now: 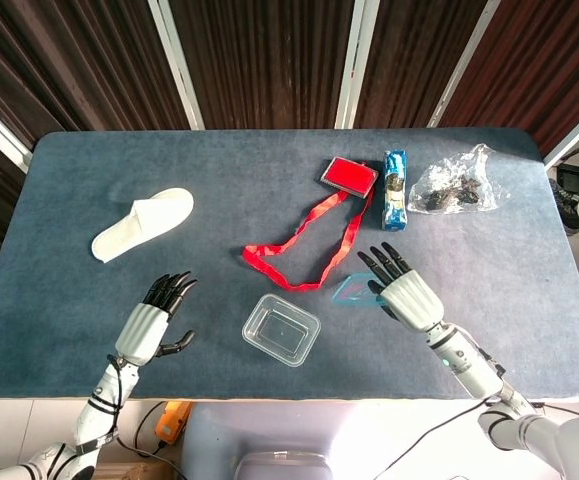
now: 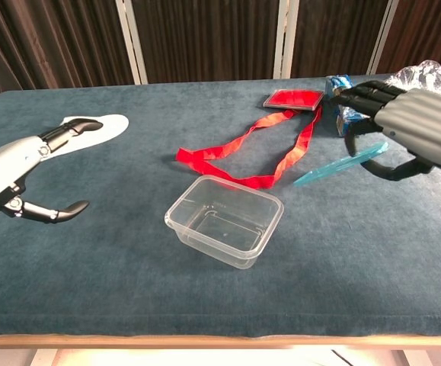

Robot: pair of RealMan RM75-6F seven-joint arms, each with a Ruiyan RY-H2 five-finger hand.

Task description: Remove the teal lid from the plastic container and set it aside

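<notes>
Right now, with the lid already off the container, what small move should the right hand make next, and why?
Probably lower and release. The right hand holds the teal lid tilted just above the table, to the right of the open plastic container and clear of the red ribbon, so the lid can go down there.

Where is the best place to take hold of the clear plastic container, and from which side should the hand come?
Probably the container is best taken by its rim, on the short wall nearest the left hand, coming from above and from that side. It sits upright, open and empty on the table, so a thumb can go inside the wall and fingers outside. The right hand holds the teal lid.
</notes>
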